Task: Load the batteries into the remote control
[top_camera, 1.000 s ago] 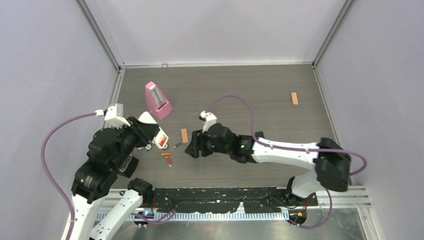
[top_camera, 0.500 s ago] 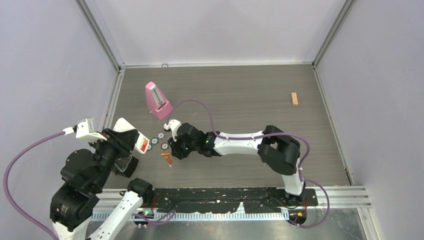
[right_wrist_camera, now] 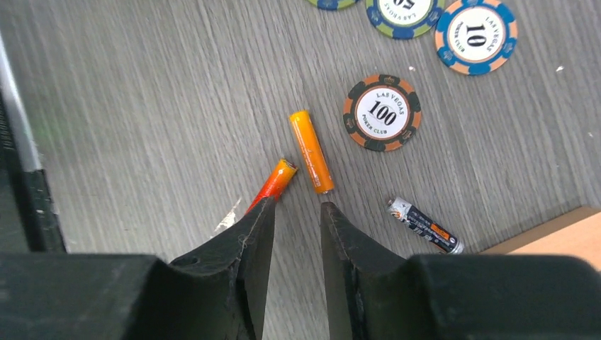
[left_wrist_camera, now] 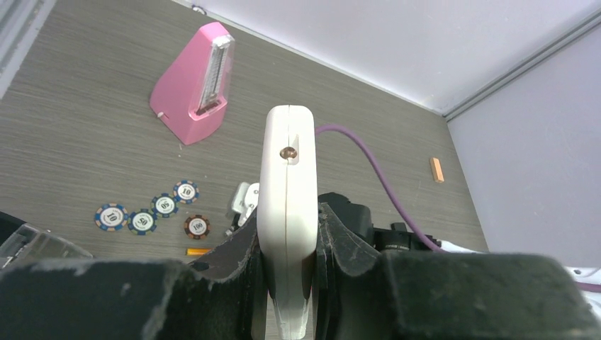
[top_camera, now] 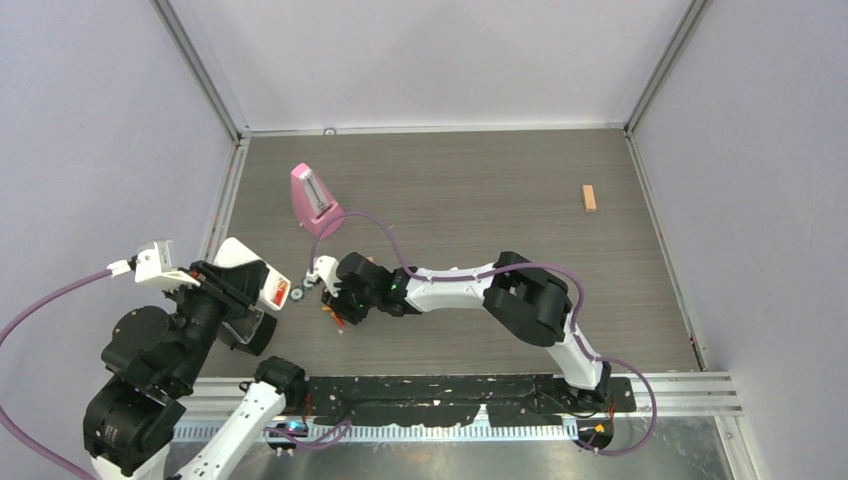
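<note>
- left fingers [left_wrist_camera: 234, 263] clenched on the white remote control [left_wrist_camera: 286, 205], gripping its front and back faces; it is held up off the counter [left_wrist_camera: 85, 156] on the left side
- right fingers [right_wrist_camera: 249, 237] low over the counter, a narrow gap between them; only bare counter shows in the gap, nothing grasped
- red-orange battery [right_wrist_camera: 276, 180] lies flat, near end hidden behind the outer side of one right finger
- orange battery [right_wrist_camera: 310, 151] flat just beside it, near end at the other finger's tip
- dark battery [right_wrist_camera: 425, 225] flat, slightly apart from those two
- "100" poker chip [right_wrist_camera: 381, 112] just beside the orange battery, more chips near
- pink metronome [left_wrist_camera: 191, 85] upright, farther back
</note>
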`<state>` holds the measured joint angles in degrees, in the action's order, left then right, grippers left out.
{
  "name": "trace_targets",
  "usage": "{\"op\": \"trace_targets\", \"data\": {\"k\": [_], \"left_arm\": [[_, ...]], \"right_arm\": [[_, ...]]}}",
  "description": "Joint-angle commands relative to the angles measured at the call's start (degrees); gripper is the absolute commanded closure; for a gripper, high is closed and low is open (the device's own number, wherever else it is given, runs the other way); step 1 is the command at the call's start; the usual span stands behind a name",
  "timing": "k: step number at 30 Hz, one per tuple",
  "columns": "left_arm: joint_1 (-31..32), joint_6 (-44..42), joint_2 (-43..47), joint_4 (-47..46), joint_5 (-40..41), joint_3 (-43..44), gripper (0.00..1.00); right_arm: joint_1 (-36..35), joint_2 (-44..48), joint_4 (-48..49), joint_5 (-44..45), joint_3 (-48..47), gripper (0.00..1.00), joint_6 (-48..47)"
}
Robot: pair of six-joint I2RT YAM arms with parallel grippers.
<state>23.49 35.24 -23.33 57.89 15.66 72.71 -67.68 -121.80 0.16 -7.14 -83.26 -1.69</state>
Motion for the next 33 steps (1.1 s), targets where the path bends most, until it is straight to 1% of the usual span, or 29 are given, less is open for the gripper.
{"op": "trace_targets", "data": {"k": [1, 7, 17, 21, 23, 26, 29, 33], "left_arm": [[-0.28, -1.94, -1.25, -0.72, 2.13, 3.05, 1.0], [-0.21, -2.51, -1.12, -0.63, 2.36, 3.56, 1.0], [-0.26, -3.16, -1.3, -0.64, 1.99, 3.5, 1.0], [-0.28, -2.93, -1.21, -0.61, 1.57, 3.3, 1.0], [-0.28, -2.84, -0.97, -0.67, 1.48, 3.11, 1.0], [-0.26, -2.74, -0.84, -0.68, 1.11, 2.78, 1.0], [-0.28, -2.61, -0.92, -0.82, 0.5, 2.54, 1.0], [-0.28, -2.67, -1.19, -0.68, 0.04, 2.09, 1.0]], "right_arm": [[-0.59, -1.39, -1.2, 2.11, -3.3, 0.64, -4.51], [-1.07, -4.02, -4.24, 5.73, -5.93, 0.62, -7.24], [-1.53, -7.28, -6.31, 5.01, -7.98, 0.61, -8.65], [-1.58, -7.84, -6.65, 4.83, -7.95, 0.69, -8.23], [-1.72, -7.73, -6.58, 5.65, -7.78, 0.76, -8.15], [-2.36, -7.13, -5.84, 12.01, -6.78, 0.85, -8.42], [-3.22, -4.79, -3.42, 14.55, -3.84, 0.92, -8.87], [-3.72, -1.33, -0.65, 16.55, -0.71, 0.94, -8.33]]}}
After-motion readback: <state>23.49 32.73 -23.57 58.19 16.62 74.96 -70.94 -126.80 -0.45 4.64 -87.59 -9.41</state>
